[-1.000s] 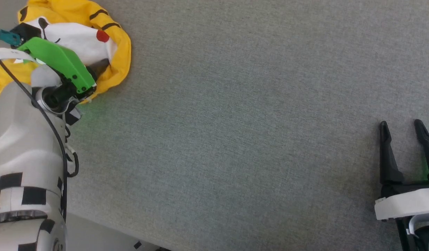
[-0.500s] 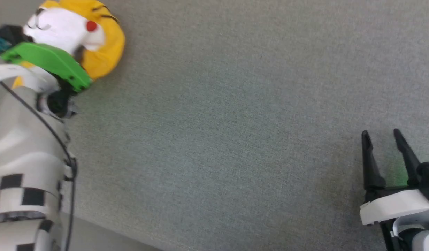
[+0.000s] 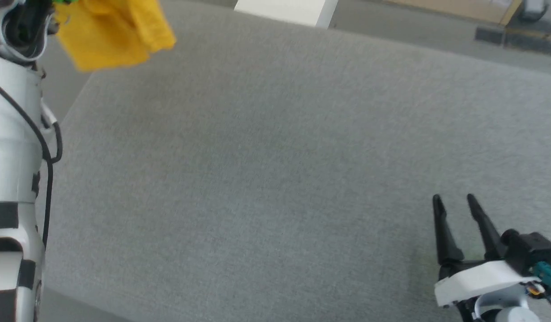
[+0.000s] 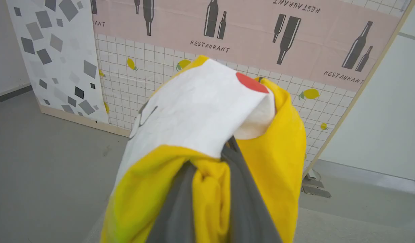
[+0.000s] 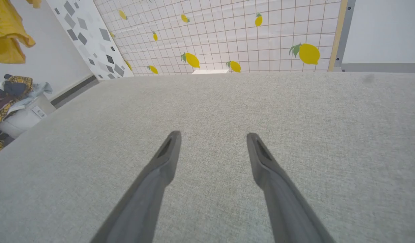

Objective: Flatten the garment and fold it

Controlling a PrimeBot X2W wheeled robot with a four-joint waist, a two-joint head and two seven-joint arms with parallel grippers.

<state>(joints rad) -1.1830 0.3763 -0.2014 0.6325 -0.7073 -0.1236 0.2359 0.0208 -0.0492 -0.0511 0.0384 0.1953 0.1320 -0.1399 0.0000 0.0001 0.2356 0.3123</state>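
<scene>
The garment (image 3: 112, 33), a bright yellow T-shirt, hangs bunched in the air at the head view's top left, above the grey table's (image 3: 275, 147) left end. In the left wrist view my left gripper (image 4: 209, 158) is shut on the garment (image 4: 207, 108), its two grey fingers (image 4: 244, 202) pinching yellow cloth, with a white patch and a red dot draped over the tips. My right gripper (image 3: 454, 203) stands open low over the table at the lower right, nothing between its fingers (image 5: 160, 175). The garment (image 5: 8, 30) also hangs at the right wrist view's top left.
A tiled lemon-print panel (image 5: 227, 37) stands behind the table's far edge. A bin of mixed clothes (image 5: 11, 98) sits on the floor off the table's left end. A pink bottle-print wall (image 4: 227, 27) rises beyond.
My left gripper has shut on the garment and lifted it off the table. The head camera has tilted up, showing the far edge. The right gripper stays open.
</scene>
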